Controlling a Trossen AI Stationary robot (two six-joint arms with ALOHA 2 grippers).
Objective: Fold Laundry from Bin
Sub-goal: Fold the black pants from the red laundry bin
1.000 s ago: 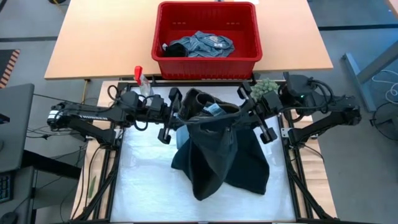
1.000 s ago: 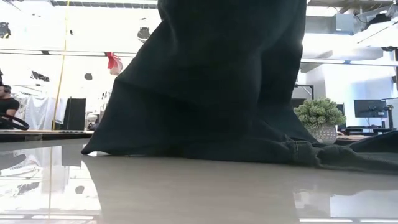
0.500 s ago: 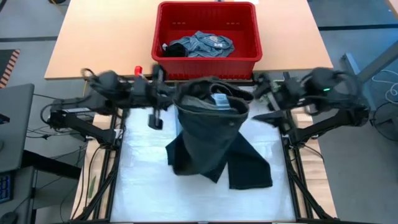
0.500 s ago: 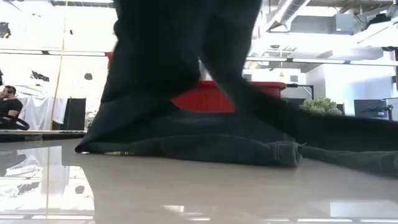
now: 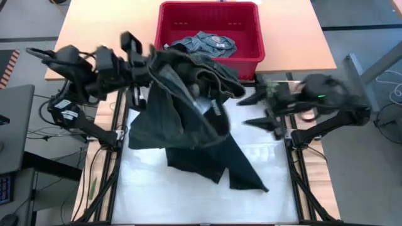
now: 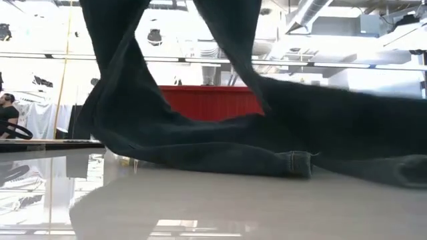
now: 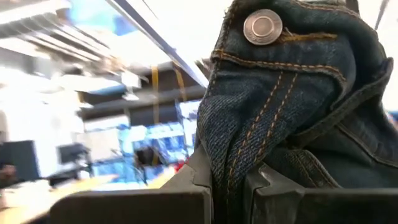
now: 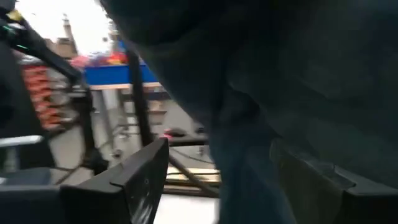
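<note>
A pair of dark denim jeans (image 5: 188, 107) from the laundry hangs from my left gripper (image 5: 141, 66), which is raised at the table's far left and shut on the waistband. The legs (image 6: 200, 140) trail down onto the white mat, with one hem (image 6: 293, 163) lying flat. My right gripper (image 5: 262, 110) stands open at the right, just off the cloth, with dark denim (image 8: 298, 93) close before its fingers. The red bin (image 5: 169, 53) stands beyond the mat with a faded grey-blue garment (image 5: 204, 43) inside. My left gripper pinches the jeans' waistband (image 7: 233, 168) between its two fingers (image 7: 155, 199), a short way from the metal button (image 7: 262, 27). Several bunched layers of denim sit in the hold. The waistband is lifted clear, and the legs hang below with their lower ends (image 5: 242, 176) on the mat.
The white mat (image 5: 188, 201) has free room along its near edge. A wooden table (image 5: 100, 44) bears the bin. In the low view the bin's wall (image 6: 213, 103) shows behind the jeans, and a person (image 6: 8, 110) sits far off at the left.
My right gripper has opened and let go of the waistband, staying at the right. My left gripper has risen, tipped upward and gone toward the far left, carrying the waistband. The jeans have swung left and opened out; their legs stay on the mat.
</note>
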